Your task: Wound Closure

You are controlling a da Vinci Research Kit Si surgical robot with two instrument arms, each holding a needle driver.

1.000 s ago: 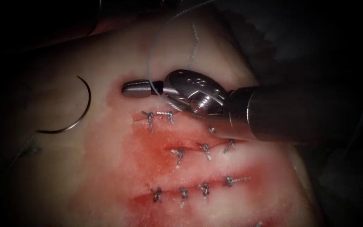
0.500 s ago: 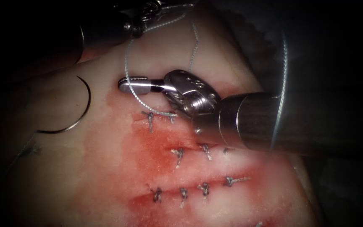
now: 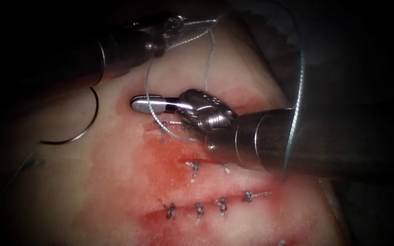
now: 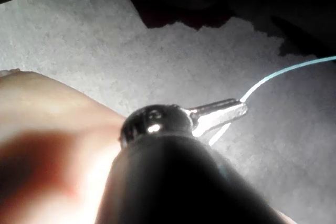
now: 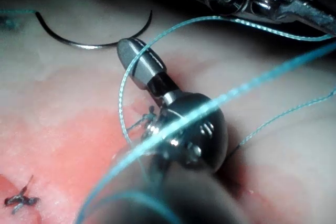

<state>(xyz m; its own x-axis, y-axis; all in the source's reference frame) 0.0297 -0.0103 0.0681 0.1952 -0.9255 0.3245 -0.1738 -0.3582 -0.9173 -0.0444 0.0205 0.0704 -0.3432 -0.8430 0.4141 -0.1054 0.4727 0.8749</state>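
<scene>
Since a second ago the left claw (image 3: 206,21) has come in above the cut, clamped on the thread (image 3: 299,91), which loops around the right claw (image 3: 144,104), jaws together, empty. Free on the tissue (image 3: 92,191), the needle (image 3: 85,125) lies left of both claws, its arc opening leftward.

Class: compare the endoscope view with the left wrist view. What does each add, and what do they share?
Endoscope view adds: the needle lying free on the tissue, left of the cuts, held by neither tool; knotted stitches; the right gripper, shut, with thread looped over it. Left wrist view adds: grey cloth beyond the tissue. Shared: the left gripper shut on the thread, and the tissue.
</scene>
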